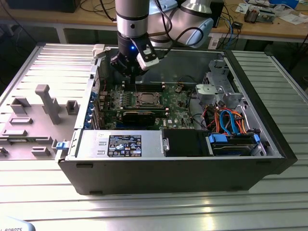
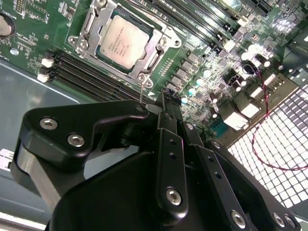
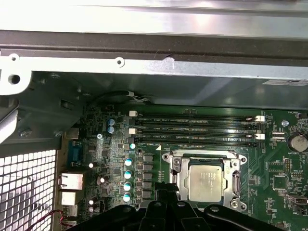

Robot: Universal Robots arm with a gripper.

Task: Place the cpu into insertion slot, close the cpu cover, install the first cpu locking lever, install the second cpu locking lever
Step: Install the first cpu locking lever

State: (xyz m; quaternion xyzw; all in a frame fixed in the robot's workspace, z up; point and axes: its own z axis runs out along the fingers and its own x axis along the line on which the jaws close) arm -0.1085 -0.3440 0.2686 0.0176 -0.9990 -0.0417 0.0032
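Silver cpu (image 2: pixel 124 41) beneath cpu cover (image 2: pixel 155 53), gripper (image 2: pixel 166 96) near

Robotics lab or workshop. Open computer case (image 1: pixel 168 175) sits on a ribbed aluminium table (image 1: pixel 192 211); grey fixture plate (image 1: pixel 57 72) alongside. Wooden workbench (image 1: pixel 284 29) behind carries cables (image 1: pixel 94 6) and loose electronics (image 1: pixel 255 14).

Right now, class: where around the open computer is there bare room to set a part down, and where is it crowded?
Bare: the ribbed metal table on the camera side of the case, and its strip at the exterior view's right. Crowded: inside the case, around the chip, cables and gripper.
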